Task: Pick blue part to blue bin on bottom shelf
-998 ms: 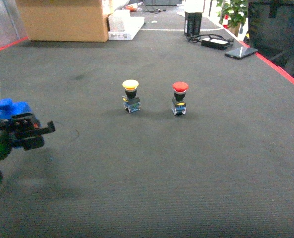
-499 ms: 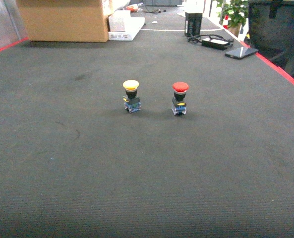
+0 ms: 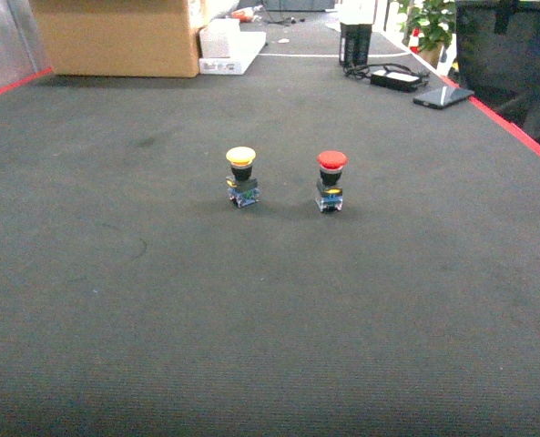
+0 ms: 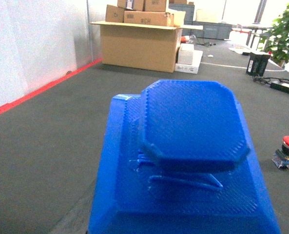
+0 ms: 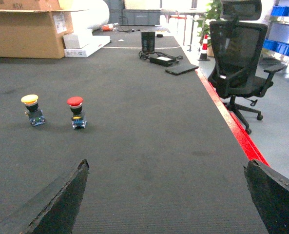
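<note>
The blue part [image 4: 183, 161], a ribbed block with an octagonal cap, fills the left wrist view just in front of the camera and is held above the dark mat. It hides the left gripper's fingers. In the right wrist view my right gripper [image 5: 166, 197] stands open over bare mat, its dark fingertips [image 5: 61, 200] wide apart with nothing between them. Neither gripper shows in the head view. A rack with blue crates [image 5: 284, 48] shows at the far right; I cannot tell whether it holds the blue bin or the bottom shelf.
A yellow-capped push button [image 3: 241, 176] and a red-capped one [image 3: 330, 180] stand mid-mat. Cardboard boxes [image 3: 115, 36] sit at the back left, a black adapter and cables [image 3: 392, 75] at the back right. A red stripe [image 5: 232, 126] marks the right edge, with an office chair [image 5: 239, 53] beyond.
The left gripper with the blue part was at the head view's left edge a second ago and has since left that view. The two buttons have not moved.
</note>
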### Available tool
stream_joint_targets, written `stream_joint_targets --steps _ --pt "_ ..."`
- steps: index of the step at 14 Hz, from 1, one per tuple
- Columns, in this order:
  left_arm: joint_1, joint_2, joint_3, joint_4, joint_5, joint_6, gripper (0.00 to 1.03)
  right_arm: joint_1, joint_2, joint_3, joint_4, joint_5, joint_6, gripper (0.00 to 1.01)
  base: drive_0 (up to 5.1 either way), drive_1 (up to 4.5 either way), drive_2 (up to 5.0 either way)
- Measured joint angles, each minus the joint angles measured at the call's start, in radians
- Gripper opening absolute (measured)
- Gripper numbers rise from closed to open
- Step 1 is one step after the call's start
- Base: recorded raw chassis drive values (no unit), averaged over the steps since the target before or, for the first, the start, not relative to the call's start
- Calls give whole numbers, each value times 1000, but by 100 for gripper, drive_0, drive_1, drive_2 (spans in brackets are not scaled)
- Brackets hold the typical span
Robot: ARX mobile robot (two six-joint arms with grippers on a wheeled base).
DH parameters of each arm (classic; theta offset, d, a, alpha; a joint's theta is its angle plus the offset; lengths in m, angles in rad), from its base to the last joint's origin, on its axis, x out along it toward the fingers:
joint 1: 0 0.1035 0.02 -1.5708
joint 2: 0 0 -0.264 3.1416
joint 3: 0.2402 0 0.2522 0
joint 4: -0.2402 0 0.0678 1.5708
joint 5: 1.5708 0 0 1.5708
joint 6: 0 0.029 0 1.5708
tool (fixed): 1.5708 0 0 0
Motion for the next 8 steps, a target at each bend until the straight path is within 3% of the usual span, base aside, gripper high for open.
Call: stream_joint_targets --steps 1,4,8 --pt "0 0 0 0 0 3 44 0 0 0 0 0 0 98 0 0 0" --pt "0 3 0 0 1 7 44 0 0 0 5 0 0 98 10 -413 432" --pt "0 -2 0 0 0 7 44 0 0 0 3 0 0 98 -31 -31 -31"
